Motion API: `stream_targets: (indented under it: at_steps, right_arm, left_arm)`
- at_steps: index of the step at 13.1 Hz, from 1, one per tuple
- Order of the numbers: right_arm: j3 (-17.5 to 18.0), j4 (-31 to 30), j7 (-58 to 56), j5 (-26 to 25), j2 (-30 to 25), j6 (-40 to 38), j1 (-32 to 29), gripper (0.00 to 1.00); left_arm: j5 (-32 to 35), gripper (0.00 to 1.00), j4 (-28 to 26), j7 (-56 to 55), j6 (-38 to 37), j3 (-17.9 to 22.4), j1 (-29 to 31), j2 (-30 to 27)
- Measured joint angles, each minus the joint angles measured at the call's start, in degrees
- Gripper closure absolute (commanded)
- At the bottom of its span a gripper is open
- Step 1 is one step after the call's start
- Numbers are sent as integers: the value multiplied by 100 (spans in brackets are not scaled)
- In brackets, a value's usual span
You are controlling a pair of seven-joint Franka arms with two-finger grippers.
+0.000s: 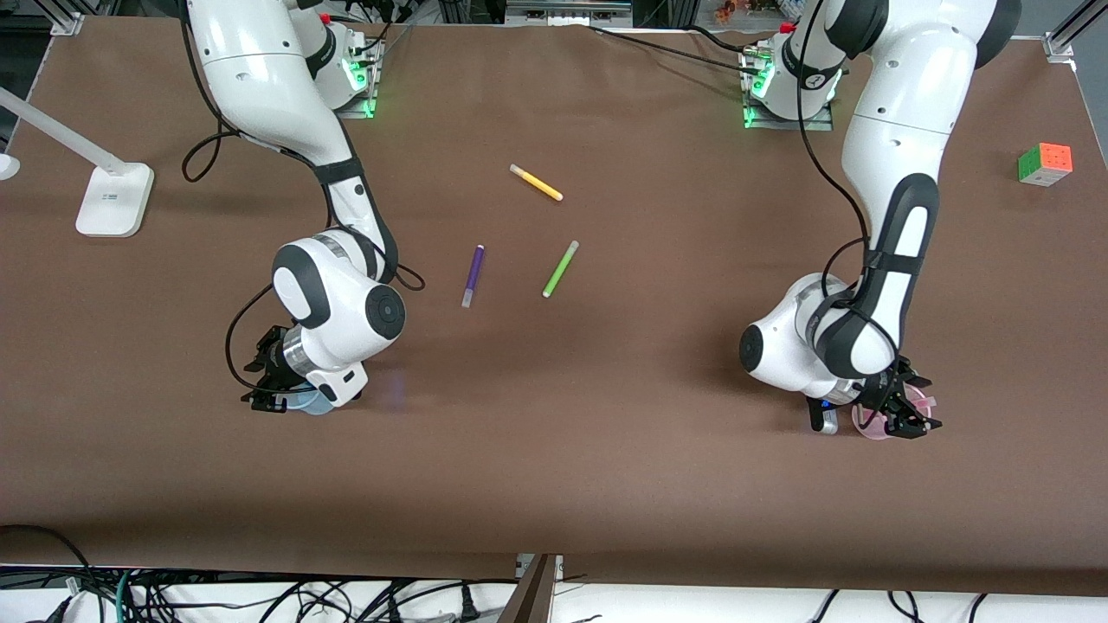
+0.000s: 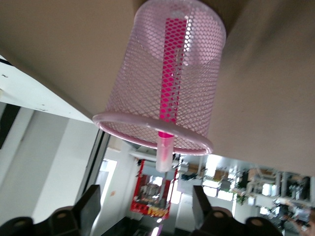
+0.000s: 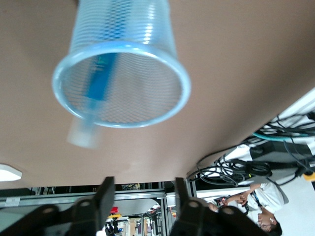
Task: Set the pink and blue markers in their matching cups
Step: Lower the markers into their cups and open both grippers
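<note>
The pale pink mesh cup (image 2: 162,83) stands on the brown table with the pink marker (image 2: 170,83) upright in it, its pale cap sticking out past the rim. My left gripper (image 2: 146,209) is open and empty just above that cup (image 1: 870,424), near the left arm's end of the table (image 1: 909,411). The pale blue cup (image 3: 123,64) holds the blue marker (image 3: 101,73), its cap also past the rim. My right gripper (image 3: 142,196) is open and empty above the blue cup (image 1: 316,403), at the right arm's end (image 1: 268,381). Only the blue marker is hidden in the front view.
A purple marker (image 1: 472,275), a green marker (image 1: 560,269) and a yellow marker (image 1: 536,183) lie in the middle of the table. A colour cube (image 1: 1045,163) sits near the left arm's end. A white lamp base (image 1: 114,199) stands at the right arm's end.
</note>
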Motion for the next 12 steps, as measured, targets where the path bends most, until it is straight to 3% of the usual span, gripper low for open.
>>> stream_targets:
  at_steps: [2,5,9,12]
  right_arm:
    - [-26,268,383,522,-39,-43,2,0]
    - [-276,778,877,2100,-246,-431,-17,0]
    - [-1157,1080,1739,4504,-609,-783,-99,0]
    - [-1569,1087,2535,5449,-869,-1338,-159,0]
  left_arm:
    - [-815,0,94,3,-182,5,-3,-286]
    - [-1849,0,142,-332,-575,-39,-14,-814]
    - [-3557,0,316,-1626,-744,-86,-38,-1328]
    - [-4768,0,677,-2562,-911,-88,-37,-1554]
